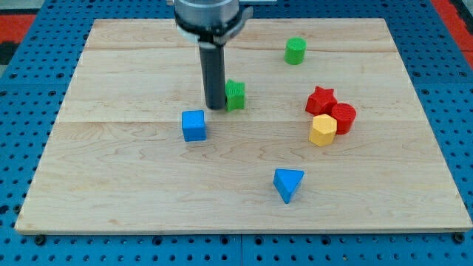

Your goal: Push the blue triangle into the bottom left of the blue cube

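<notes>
Looking at a pale wooden board (133,199), planks running left to right, grain visible, sitting on a blue pegboard surface (29,251) with rows of dark holes. Red patch shows at the view's top right corner (454,11); can't tell what it is. Another red patch, something dark under it, shows at the top left, and a bit of a pale object at the top edge.

My tip (215,108) is down on the board, just up and right of the blue cube (194,125), apart from it. Tip sits right against the left side of a green block (235,94) (ridged shape, can't name it exactly); touching or a hair off, can't tell. Rod is upright, mount cut off at the view's top edge. It's a plain rod: nothing to open or close, nothing held.

Blue triangle (287,184) is well apart from the cube, toward the view's lower right of it, near the bottom centre of the board. It is also well clear of the tip.

Other blocks:
- green cylinder (295,50) near the view's top, right of centre, alone.
- red star (321,100), red cylinder (343,117) and yellow block (322,130) (looks hexagonal) clustered at the view's right, touching or nearly so.

Board's left half holds no blocks apart from the cube.
</notes>
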Robot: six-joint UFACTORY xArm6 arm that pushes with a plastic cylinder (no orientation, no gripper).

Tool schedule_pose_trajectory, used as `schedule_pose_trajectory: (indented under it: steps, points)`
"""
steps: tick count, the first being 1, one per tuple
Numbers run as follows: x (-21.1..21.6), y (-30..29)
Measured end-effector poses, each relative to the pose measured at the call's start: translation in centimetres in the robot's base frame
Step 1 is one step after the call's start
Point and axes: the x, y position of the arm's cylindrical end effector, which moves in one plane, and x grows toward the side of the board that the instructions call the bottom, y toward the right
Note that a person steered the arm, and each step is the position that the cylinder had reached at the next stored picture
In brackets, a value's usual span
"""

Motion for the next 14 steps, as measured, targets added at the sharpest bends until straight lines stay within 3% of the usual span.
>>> schedule_pose_trajectory:
  steps: [2,3,4,5,6,7,8,9,11,12,14]
  points:
    - [-3.8,11.0]
    - [-7.4,12.1]
    - [-2.2,6.6]
    - [4.6,6.7]
    - [9.7,13.8]
    - [17.2,16.5]
    - [20.7,12.2]
    - [14.8,2.9]
    - [19.9,4.9]
    - [18.3,10.7]
    - [12.5,-0.8]
